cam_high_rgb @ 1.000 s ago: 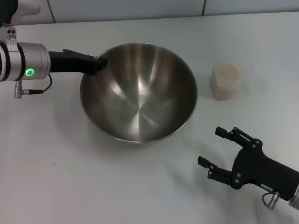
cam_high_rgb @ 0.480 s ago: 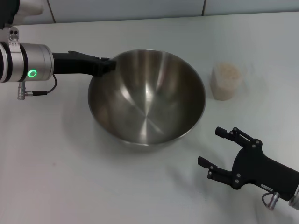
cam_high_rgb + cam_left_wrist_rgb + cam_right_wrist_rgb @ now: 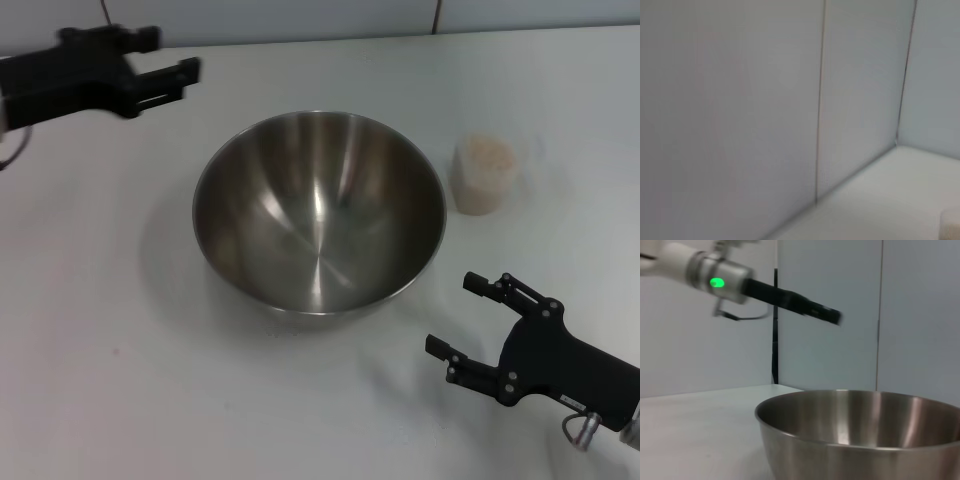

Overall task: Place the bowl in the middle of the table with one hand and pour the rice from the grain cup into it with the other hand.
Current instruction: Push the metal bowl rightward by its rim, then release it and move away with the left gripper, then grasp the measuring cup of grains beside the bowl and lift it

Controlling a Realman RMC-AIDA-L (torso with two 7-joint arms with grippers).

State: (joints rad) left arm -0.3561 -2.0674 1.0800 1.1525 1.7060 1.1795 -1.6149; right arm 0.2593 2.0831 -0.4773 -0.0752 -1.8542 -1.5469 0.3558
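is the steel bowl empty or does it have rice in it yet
Empty: the bowl shows only bare steel inside, and the rice sits in the upright grain cup.

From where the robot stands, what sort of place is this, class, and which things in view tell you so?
Probably a robot test bench set up for a kitchen chore: a bare white table against plain wall panels, holding only a steel bowl and a grain cup of rice.

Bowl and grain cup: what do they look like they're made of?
Bowl: looks like stainless steel, brushed inside, with streaky bright reflections and a thin rolled rim; the outside shines in the right wrist view too.
Grain cup: probably clear plastic; the beige rice shows through its wall. Glass cannot be ruled out.
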